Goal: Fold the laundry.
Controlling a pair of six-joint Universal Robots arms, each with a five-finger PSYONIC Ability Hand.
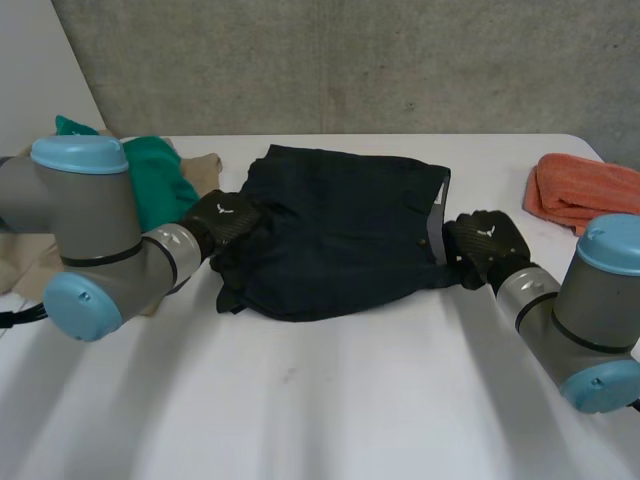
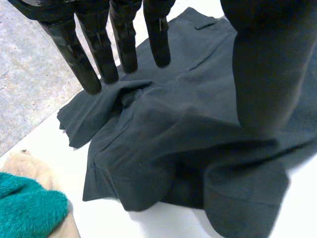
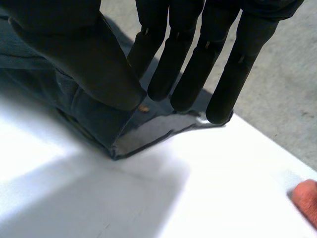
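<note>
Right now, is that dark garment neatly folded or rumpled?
Rumpled: the dark garment lies bunched, with creases and an uneven edge near the left hand.

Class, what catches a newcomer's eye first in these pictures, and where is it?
A dark garment lies crumpled in the middle of the table, the left hand at one side edge and the right hand at the other, by the waistband. A green towel lies beyond the left arm, an orange towel at the far right corner.
</note>
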